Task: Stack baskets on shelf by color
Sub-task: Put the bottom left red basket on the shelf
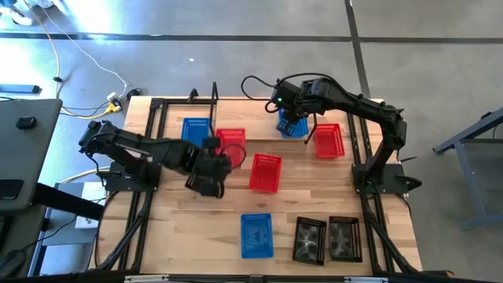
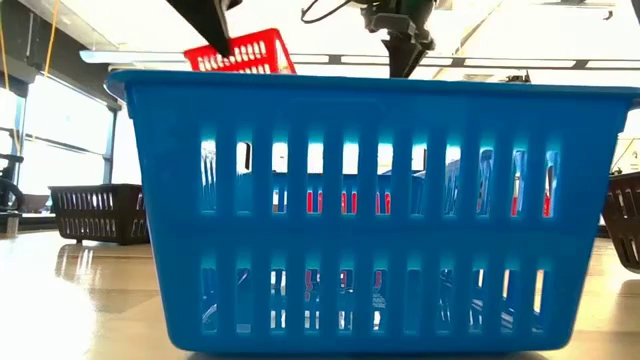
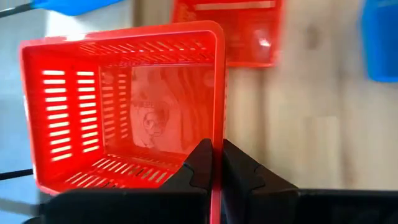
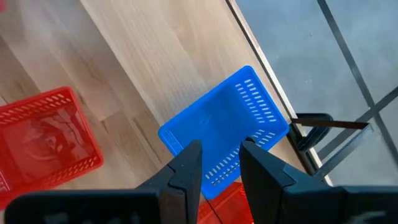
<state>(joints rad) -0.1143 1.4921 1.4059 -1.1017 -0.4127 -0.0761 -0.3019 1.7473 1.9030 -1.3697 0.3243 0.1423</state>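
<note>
High view looks straight down, taking in the whole pale wooden counter [image 1: 196, 228] and both arms, while the low view sits at counter height, pressed up close against a blue perforated plastic basket [image 2: 370, 210] that fills its picture. Each wrist view looks past its own dark fingers: the left close onto a red mesh-sided plastic basket [image 3: 124, 106], the right down at a tilted blue slotted plastic basket [image 4: 224, 134], both also seen from above.

The wooden tabletop [image 1: 196, 228] sits in a black metal frame [image 1: 153, 118] on a grey concrete floor [image 1: 440, 47] crossed by dark seams. A yellow cable [image 1: 59, 59] and white cables [image 1: 94, 67] trail to a plug cluster [image 1: 116, 99] near the table's far left corner. A grey desk [image 1: 23, 149] stands left; another metal stand [image 1: 471, 141] stands right.
</note>
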